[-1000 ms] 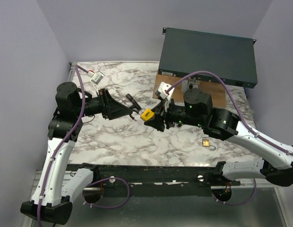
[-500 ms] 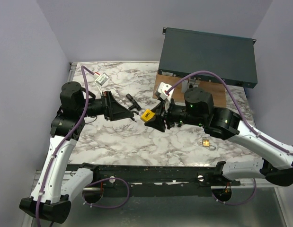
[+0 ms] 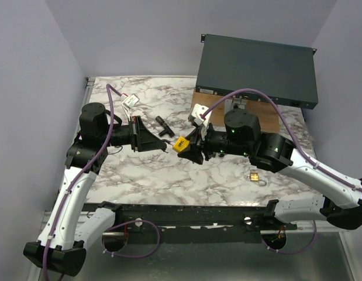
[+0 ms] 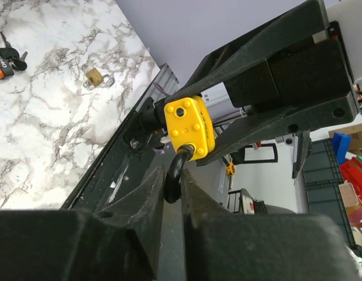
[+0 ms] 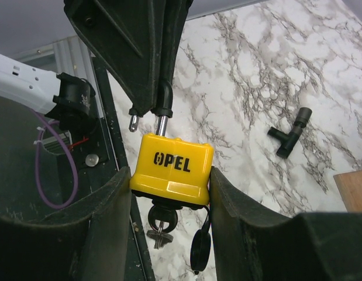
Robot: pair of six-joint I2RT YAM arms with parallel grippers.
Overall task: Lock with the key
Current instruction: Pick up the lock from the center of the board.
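A yellow OPEL padlock [image 3: 181, 143] hangs in mid-air over the marble table. My right gripper [image 5: 169, 181] is shut on its yellow body [image 5: 172, 167]; a key [image 5: 160, 222] sits in the keyhole below, with a black cap dangling beside it. My left gripper [image 4: 172, 181] is shut on the black shackle [image 4: 173, 175], whose free end [image 5: 133, 122] is out of the body. In the left wrist view the padlock body [image 4: 189, 126] sits just beyond my fingers.
A black T-shaped piece [image 3: 164, 125] lies behind the padlock. A small brass padlock [image 3: 255, 175] lies near the front right. A dark metal box [image 3: 257, 70] on a wooden board stands at the back right. An orange item [image 4: 5, 58] lies on the marble.
My left arm has shifted a little right and forward, its gripper closing in on the shackle. The padlock in my right gripper has barely moved.
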